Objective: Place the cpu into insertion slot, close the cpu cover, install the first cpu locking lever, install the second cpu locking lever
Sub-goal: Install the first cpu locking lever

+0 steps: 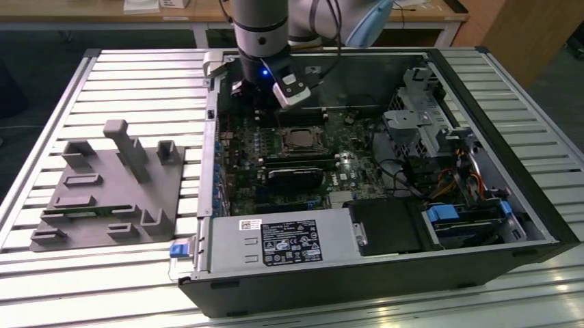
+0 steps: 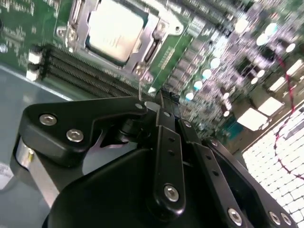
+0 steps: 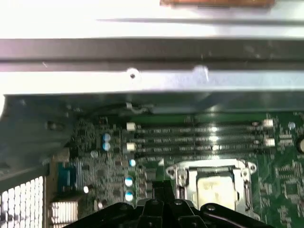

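Quick rundown of where you're at: the cpu (image 2: 114,28) is sitting in the insertion slot (image 1: 282,139) with its pale metal top facing up. The cpu cover (image 2: 153,39) looks folded down flat around it, so its window frames the chip. I'd call the first two steps done and the levers the part in hand, though I can't tell whether either lever is latched.

Your gripper (image 2: 154,97) has its fingers pinched together, with nothing I can make out between them. In the second wrist view the tips sit right by one corner of the socket. A thin metal wire (image 2: 140,81) rises from that corner toward them. My guess is it's the end of a locking lever. It's near the tips or touching them, can't say which.

The relation that matters: in the exterior view the socket lies just below the gripper in the picture, a touch toward the exterior view's right. The memory slots (image 3: 199,137) run along the socket's side facing the case wall (image 3: 142,76). So I'd say the chip is beside the tips, not under them.
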You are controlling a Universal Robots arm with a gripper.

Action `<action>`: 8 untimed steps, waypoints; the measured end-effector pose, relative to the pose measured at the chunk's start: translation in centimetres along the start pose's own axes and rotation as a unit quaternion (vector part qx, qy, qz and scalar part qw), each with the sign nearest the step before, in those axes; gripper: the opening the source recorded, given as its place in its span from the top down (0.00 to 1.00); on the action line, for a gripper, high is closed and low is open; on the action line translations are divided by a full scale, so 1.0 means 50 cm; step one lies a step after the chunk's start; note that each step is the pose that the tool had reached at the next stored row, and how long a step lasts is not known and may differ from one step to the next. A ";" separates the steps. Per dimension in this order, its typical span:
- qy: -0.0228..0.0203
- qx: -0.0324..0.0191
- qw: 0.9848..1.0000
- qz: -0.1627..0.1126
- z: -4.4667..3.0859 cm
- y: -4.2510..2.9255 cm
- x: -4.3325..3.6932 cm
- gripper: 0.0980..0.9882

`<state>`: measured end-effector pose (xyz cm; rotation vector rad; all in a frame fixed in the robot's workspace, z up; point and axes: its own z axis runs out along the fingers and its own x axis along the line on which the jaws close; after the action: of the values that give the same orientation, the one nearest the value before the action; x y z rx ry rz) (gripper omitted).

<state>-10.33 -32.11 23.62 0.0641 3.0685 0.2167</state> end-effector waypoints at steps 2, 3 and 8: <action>0.000 -0.012 1.000 0.001 0.000 0.000 0.004 0.99; 0.000 -0.014 1.000 0.001 0.000 0.000 0.006 0.99; 0.001 -0.042 0.999 0.002 -0.001 0.000 0.009 0.99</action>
<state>-10.77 -32.11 23.61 0.0652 3.0568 0.3461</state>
